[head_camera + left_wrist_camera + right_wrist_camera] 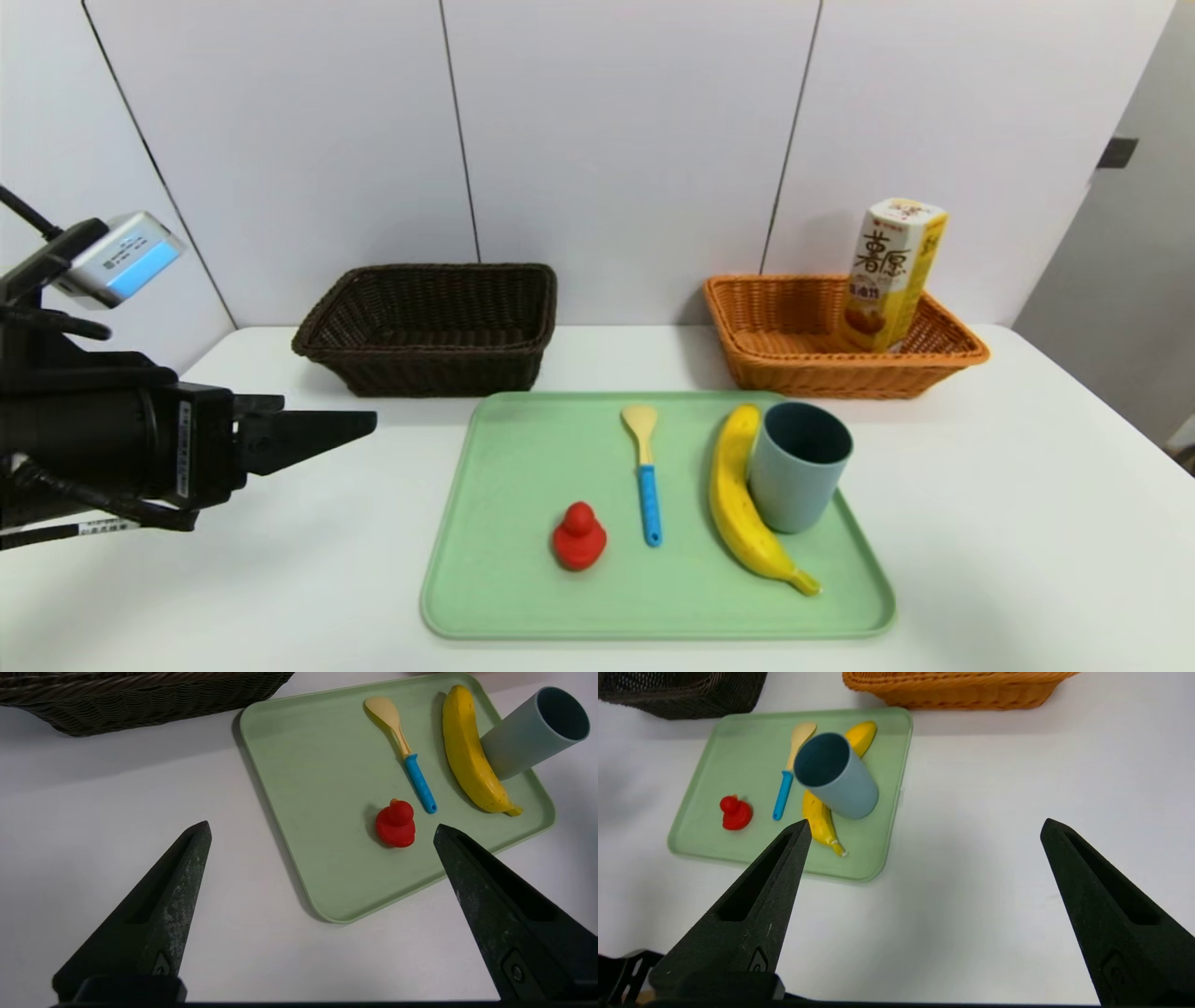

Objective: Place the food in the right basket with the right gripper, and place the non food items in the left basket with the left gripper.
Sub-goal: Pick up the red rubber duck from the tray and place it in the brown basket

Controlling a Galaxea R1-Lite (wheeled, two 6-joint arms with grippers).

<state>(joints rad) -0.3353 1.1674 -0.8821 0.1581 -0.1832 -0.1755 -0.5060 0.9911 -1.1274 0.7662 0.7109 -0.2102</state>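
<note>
The white-and-yellow snack box point(894, 275) stands inside the orange right basket point(747, 322). On the green tray lie the banana point(738, 495), the grey-blue cup point(798, 467) touching it, the blue-handled spoon point(644, 467) and the red duck point(579, 537). The dark left basket point(439, 373) holds nothing. My left gripper point(359, 427) hovers open over the table left of the tray, and the duck point(395, 823) lies ahead near one fingertip. My right gripper point(927, 823) is out of the head view; it is open above bare table to the right of the tray, with nothing between its fingers.
The green tray point(504, 579) sits mid-table in front of both baskets. A white panelled wall stands close behind the baskets. Bare white table point(1008, 523) stretches on both sides of the tray.
</note>
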